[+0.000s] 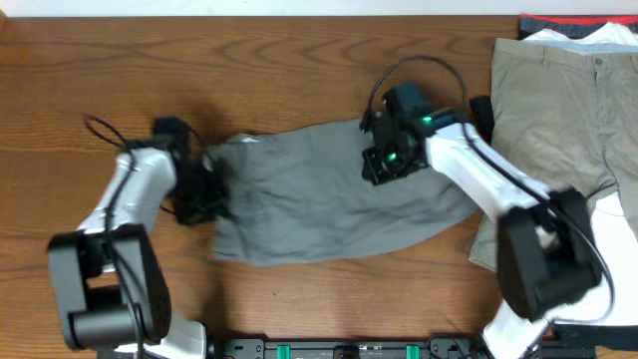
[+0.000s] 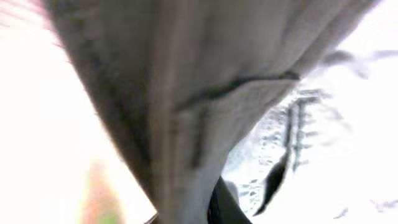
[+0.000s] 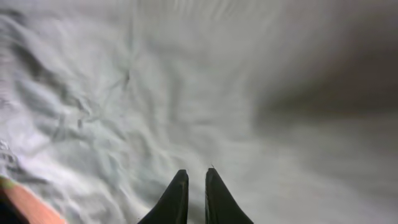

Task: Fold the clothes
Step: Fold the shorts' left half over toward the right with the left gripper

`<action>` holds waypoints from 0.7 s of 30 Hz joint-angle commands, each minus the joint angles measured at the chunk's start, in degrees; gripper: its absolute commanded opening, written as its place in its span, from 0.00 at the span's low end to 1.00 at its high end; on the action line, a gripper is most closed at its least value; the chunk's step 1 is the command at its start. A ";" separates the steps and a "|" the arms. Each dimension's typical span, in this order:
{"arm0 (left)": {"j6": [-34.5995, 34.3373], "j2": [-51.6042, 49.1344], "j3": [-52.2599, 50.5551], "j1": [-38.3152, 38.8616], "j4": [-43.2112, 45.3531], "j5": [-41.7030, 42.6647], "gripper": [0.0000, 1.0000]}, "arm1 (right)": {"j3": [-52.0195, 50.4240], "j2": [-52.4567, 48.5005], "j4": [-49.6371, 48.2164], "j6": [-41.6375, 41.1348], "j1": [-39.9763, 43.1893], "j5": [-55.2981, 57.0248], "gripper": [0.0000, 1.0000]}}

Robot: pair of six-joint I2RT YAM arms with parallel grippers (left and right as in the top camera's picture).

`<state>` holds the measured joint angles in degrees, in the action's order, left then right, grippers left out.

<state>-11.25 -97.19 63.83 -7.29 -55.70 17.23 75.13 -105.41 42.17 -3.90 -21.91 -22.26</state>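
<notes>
The grey shorts [image 1: 309, 199] lie wrinkled across the middle of the wooden table [image 1: 90, 60]. My left gripper [image 1: 207, 191] is at their left edge. In the left wrist view the grey cloth [image 2: 205, 93], with a seam across it, hangs right against the jaws [image 2: 202, 210] and looks pinched between them. My right gripper [image 1: 384, 165] rests over the upper right part of the shorts. In the right wrist view its fingers [image 3: 196, 174] are nearly together, with only a thin gap, above the grey cloth [image 3: 186, 93] and with nothing visibly between them.
Khaki-beige trousers [image 1: 568, 100] lie at the far right over a white garment [image 1: 613, 214]. A red-black garment [image 1: 568, 22] shows at the top right edge. Both arm bases stand at the front edge of the table.
</notes>
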 commanded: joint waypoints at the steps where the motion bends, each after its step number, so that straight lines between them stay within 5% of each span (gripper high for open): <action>1: 7.50 1.73 8.35 -1.97 -5.14 -11.37 0.06 | 2.51 6.12 -1.18 -2.51 1.42 1.01 0.11; 14: 12.17 1.66 47.19 -3.89 -23.82 -21.46 0.06 | 3.04 10.25 0.44 -8.31 3.15 2.75 0.11; 21: 15.39 -0.31 50.62 -2.91 -25.90 -23.32 0.06 | 3.02 10.25 0.35 -8.28 3.15 2.75 0.11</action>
<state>1.83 -95.81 113.86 -10.76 -81.19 -3.97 77.78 -95.33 42.52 -11.40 -19.03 -19.68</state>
